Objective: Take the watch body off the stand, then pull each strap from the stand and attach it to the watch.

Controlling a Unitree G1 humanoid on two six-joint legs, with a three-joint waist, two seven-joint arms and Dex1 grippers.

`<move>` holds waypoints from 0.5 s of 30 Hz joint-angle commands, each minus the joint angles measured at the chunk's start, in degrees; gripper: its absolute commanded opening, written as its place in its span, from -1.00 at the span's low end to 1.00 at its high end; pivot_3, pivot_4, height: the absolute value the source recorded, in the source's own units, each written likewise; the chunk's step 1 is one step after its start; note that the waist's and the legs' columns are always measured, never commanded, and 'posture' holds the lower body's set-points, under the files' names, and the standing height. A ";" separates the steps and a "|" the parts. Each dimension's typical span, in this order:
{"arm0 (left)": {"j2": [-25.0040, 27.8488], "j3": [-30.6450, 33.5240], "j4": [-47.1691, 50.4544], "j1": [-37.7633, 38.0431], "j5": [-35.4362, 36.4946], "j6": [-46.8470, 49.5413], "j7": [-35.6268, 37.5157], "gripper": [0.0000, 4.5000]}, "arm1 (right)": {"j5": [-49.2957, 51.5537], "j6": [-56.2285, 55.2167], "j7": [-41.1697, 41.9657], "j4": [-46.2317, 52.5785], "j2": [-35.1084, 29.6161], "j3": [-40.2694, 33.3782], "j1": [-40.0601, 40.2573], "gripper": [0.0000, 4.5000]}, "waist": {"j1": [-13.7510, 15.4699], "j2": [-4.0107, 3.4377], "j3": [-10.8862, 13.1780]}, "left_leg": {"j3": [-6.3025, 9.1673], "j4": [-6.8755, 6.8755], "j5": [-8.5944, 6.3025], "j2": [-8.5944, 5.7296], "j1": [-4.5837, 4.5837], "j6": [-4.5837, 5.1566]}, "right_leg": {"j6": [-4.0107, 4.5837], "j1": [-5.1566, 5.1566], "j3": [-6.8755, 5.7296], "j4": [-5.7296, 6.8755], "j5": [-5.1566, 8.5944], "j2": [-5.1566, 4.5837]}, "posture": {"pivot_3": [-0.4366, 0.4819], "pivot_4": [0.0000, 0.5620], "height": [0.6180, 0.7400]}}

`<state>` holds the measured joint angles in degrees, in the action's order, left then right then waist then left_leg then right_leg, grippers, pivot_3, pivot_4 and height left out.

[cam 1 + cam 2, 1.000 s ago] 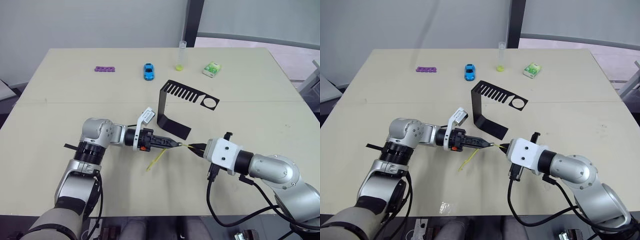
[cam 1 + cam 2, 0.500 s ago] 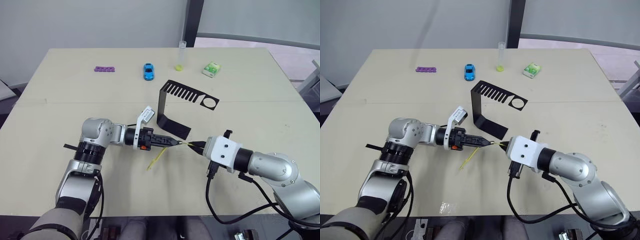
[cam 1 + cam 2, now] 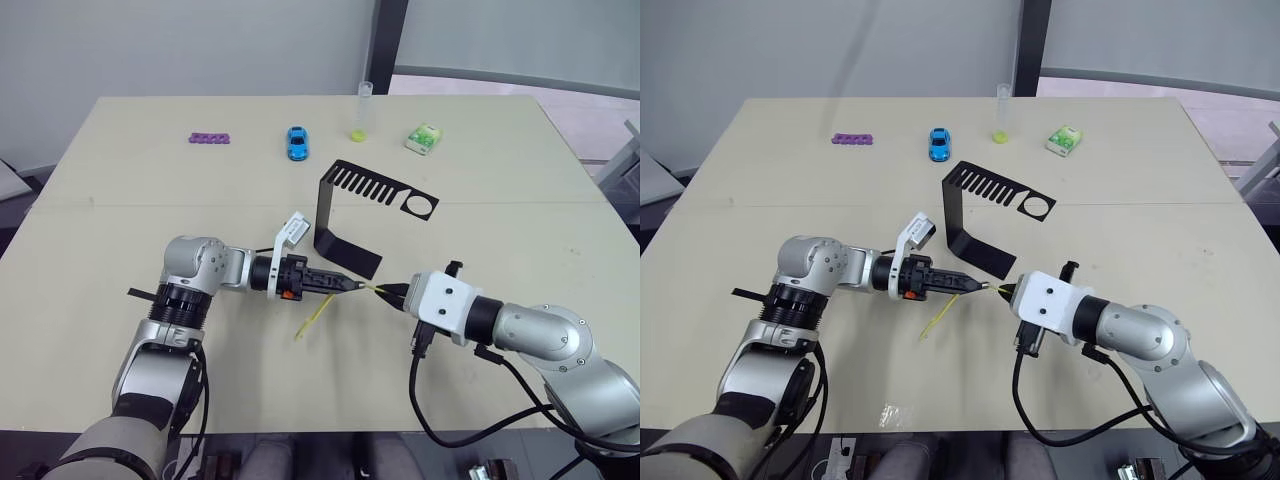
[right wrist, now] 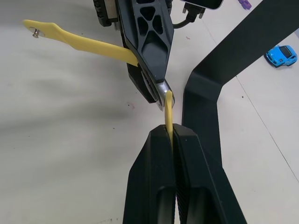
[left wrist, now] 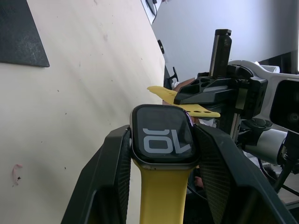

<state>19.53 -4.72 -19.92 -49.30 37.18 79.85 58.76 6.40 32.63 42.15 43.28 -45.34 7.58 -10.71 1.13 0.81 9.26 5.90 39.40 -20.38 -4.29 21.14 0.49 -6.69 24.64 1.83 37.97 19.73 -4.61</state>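
While the watch body is clamped between the two fingers of the left gripper, one yellow strap is already fixed to it and is seen trailing down toward the table. Just to the right of that gripper's tip, the second strap is pinched edge-on between the closed fingers of the right gripper. Its free end is brought right up to the open side of the watch body, and whether it has entered the slot cannot be told. The long axis of this strap is laid along the line joining the two grippers, so the coming move is judged to be a short push from right to left into the case. Behind the meeting point, the black stand is left bare of watch and straps, its foot lying just beside the grippers.
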 commanded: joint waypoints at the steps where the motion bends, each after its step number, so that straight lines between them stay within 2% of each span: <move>1: -1.05 0.14 2.80 -1.49 2.13 -0.03 0.26 -0.30 | 0.15 -0.80 0.32 1.44 0.27 0.49 -1.24 -1.00 | 0.00 0.00 0.00 | 0.00 0.00 0.00 0.00 0.00 0.00 | 0.00 0.00 0.00 0.00 0.00 0.00 | -0.05 -0.47 1.00; 15: -1.24 -0.17 4.34 -0.92 2.50 0.41 0.39 -0.30 | -0.22 -0.01 0.55 0.93 0.18 1.41 -2.77 -1.00 | 0.00 0.00 0.00 | 0.00 0.00 0.00 0.00 0.00 0.00 | 0.00 0.00 0.00 0.00 0.00 0.00 | -0.05 -0.47 1.00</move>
<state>19.33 -4.42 -18.26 -49.30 37.20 79.97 58.36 5.77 33.34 42.21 42.43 -45.40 8.67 -12.21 1.14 0.81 9.26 5.90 39.40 -20.38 -4.29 21.14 0.49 -6.69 24.64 1.83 37.97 19.74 -4.61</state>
